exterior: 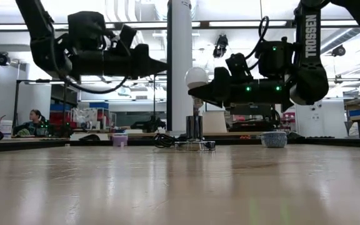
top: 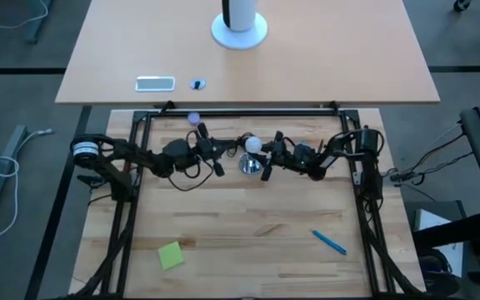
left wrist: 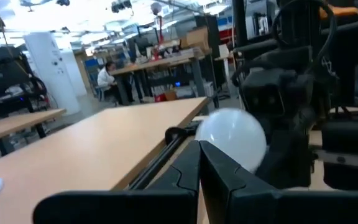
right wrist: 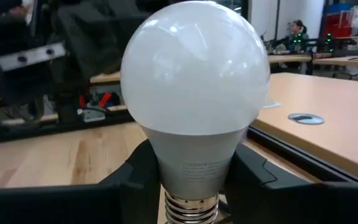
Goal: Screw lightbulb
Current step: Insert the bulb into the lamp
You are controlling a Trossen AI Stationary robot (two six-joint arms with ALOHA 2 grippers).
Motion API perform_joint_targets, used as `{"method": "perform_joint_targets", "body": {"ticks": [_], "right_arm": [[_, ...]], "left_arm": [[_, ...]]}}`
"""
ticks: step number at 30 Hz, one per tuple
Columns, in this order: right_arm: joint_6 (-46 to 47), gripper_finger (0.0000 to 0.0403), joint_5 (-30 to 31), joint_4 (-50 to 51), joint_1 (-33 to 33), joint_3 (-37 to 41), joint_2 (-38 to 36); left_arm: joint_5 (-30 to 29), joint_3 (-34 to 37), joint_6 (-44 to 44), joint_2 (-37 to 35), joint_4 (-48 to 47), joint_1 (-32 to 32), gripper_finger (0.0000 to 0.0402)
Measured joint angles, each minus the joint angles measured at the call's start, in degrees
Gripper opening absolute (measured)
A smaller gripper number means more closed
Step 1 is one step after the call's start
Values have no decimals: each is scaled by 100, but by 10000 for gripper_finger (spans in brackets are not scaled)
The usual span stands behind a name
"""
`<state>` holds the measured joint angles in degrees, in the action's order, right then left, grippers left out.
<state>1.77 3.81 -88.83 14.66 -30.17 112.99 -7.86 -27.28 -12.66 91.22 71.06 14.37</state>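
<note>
The white frosted lightbulb (exterior: 197, 77) stands upright in the air, globe up, held by my right gripper (exterior: 199, 95), which is shut on it. It also shows in the high view (top: 254, 144) and fills the right wrist view (right wrist: 194, 68). Below it the shiny silver socket (exterior: 194, 128) stands on the table, with its black cord (exterior: 162, 141) beside it. My left gripper (exterior: 161, 63) hangs shut and empty just left of the bulb, at about the same height; in its wrist view its shut fingers (left wrist: 199, 163) point toward the bulb (left wrist: 232, 137). My right gripper pinches the bulb's grey-white neck (right wrist: 194, 163) between its two fingers, just above the threaded metal base (right wrist: 191, 208). The fingers lie level and come from the table's right side. The bulb is upright, base down, lifted clear above the socket.
A blue pen (top: 329, 242) and a green sticky note (top: 171, 255) lie nearer the front. A small bluish round thing (top: 193, 117) sits by the far rail. On the far table are a white post base (top: 239, 29), a white flat object (top: 155, 82) and a small round cap (top: 197, 84).
</note>
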Motion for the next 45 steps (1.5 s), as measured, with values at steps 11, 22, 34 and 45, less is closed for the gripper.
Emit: {"method": "perform_joint_targets", "body": {"ticks": [11, 22, 34, 45], "right_arm": [[92, 114, 68, -36, -2, -234, 641], [-115, 114, 68, -44, -43, -288, 696], [-146, 203, 75, -21, -90, -282, 658], [2, 196, 95, 526, -105, -231, 404]], "left_arm": [[-2, -56, 8, 131, 55, 37, 0], [-11, -256, 101, 432, -123, 69, 0], [-11, -805, 275, 1288, -228, 74, 0], [-259, -879, 290, 1278, -319, 74, 0]]}}
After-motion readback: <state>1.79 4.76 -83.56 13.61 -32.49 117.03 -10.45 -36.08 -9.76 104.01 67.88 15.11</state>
